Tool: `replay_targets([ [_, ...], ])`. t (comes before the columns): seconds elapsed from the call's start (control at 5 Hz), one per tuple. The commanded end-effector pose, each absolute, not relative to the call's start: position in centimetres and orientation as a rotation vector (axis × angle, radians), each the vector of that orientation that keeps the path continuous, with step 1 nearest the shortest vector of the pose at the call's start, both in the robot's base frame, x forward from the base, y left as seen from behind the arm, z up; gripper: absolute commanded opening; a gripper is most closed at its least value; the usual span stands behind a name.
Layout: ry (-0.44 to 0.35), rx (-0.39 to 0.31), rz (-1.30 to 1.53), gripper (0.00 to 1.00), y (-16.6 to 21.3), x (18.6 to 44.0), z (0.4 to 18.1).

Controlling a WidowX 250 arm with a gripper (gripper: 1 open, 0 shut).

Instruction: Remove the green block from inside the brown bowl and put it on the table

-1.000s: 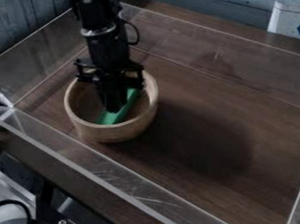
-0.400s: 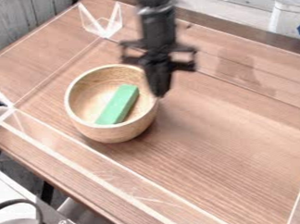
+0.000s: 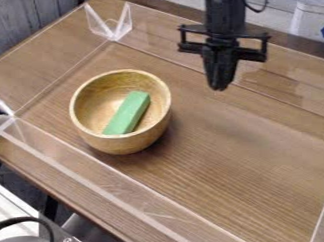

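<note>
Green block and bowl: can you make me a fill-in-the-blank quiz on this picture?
1. The block inside the brown bowl is coloured ____.
2. The arm's jaws, pointing down, are ____.
3. In the picture the jaws hang over the table, to the ____ of the bowl.
Missing words: green; shut; right.

i am counting, from my remote seat: one green block (image 3: 127,113), one brown bowl (image 3: 82,122), one table (image 3: 247,165), and one gripper (image 3: 221,83) on the one arm (image 3: 224,13) i am steering.
</note>
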State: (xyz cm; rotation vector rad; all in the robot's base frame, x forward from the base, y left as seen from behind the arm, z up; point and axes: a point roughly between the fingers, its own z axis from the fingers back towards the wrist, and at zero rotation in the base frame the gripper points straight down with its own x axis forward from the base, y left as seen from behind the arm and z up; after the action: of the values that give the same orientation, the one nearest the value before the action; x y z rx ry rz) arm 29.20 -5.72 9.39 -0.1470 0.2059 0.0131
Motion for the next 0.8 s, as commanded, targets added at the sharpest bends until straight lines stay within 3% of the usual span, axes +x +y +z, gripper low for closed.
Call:
replay_targets([
  [0.0,0.159,-0.133,0.008,0.0,-6.1,29.5,10.1],
  [0.6,0.156,-0.114,0.035,0.0,-5.9,29.5,8.7],
])
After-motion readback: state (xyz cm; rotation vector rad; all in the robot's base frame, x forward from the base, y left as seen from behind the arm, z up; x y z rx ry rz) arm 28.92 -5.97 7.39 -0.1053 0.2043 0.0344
